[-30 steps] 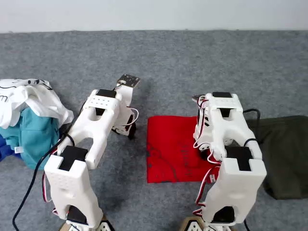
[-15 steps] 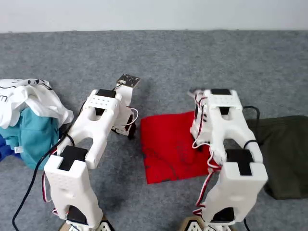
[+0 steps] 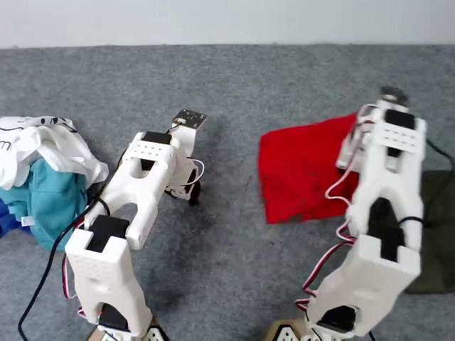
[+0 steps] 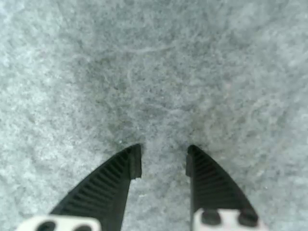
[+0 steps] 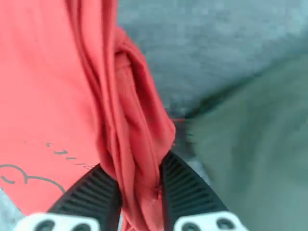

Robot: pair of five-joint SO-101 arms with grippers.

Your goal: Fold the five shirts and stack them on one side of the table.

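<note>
Right wrist view is showing the right gripper (image 5: 138,168) clamping a bunched edge of the red shirt (image 5: 53,86). The gathered folds are squeezed between both fingers (image 5: 187,192), and the rest of the cloth is spreading away beyond the tips on one side. The dark green shirt (image 5: 250,144) is lying just past the fingertips on the other side, near the pinched edge.

The left gripper (image 4: 163,154) is sitting with its fingers parted, only grey table (image 4: 154,57) between and ahead of them. The heap of unfolded shirts (image 3: 35,170) is lying well apart from both grippers.

The right arm is probably carrying the red shirt over to stack it on the green one. To do that well, it should hold the pinch firm and lift high enough that the trailing cloth is not dragging open. It should release only once the red shirt is lying flat and square on the green.
</note>
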